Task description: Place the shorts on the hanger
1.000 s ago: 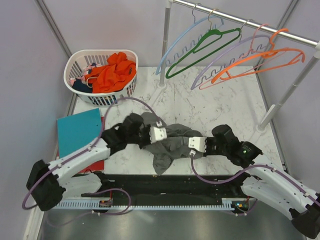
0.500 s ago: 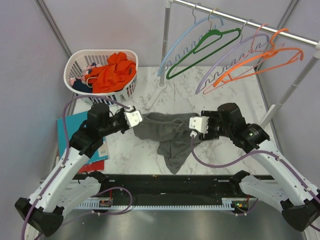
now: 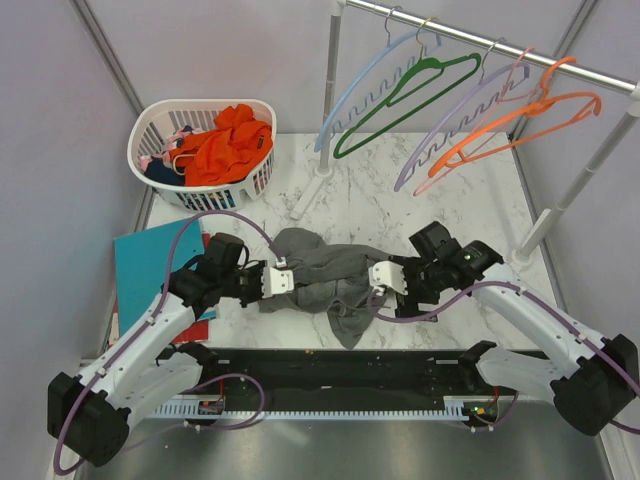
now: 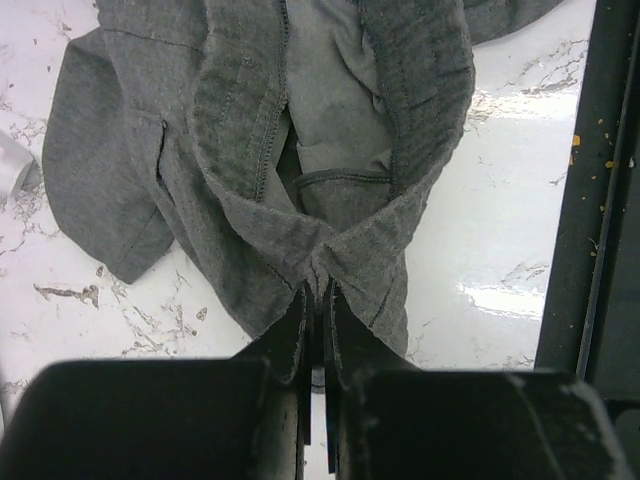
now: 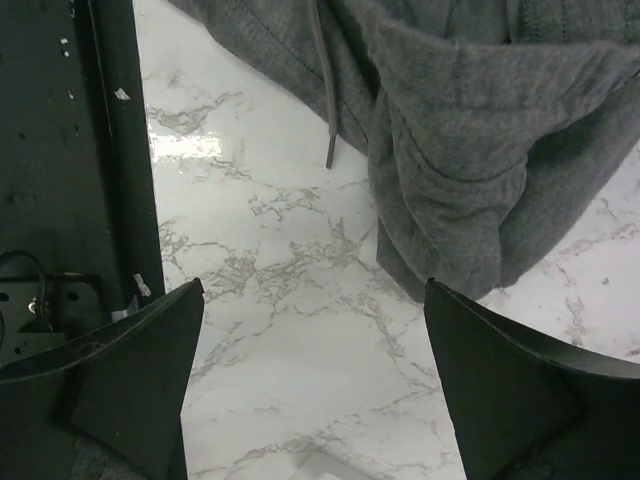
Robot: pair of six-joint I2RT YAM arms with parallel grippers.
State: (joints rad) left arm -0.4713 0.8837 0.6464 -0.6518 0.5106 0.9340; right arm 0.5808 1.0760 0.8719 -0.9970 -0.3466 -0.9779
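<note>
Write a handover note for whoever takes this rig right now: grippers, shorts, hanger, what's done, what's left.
Left gripper: shut on the waistband of the shorts, low over the table.
Right gripper: open and empty, over bare marble beside the shorts, with the drawstring ahead of it.
Shorts: bunched on the table between the arms.
Hanger: on the rail at the back, leftmost, not touched.
Done: one grip on the waistband.
Left: probably a second grip with the right gripper, then spreading the shorts and getting them onto the hanger.
</note>
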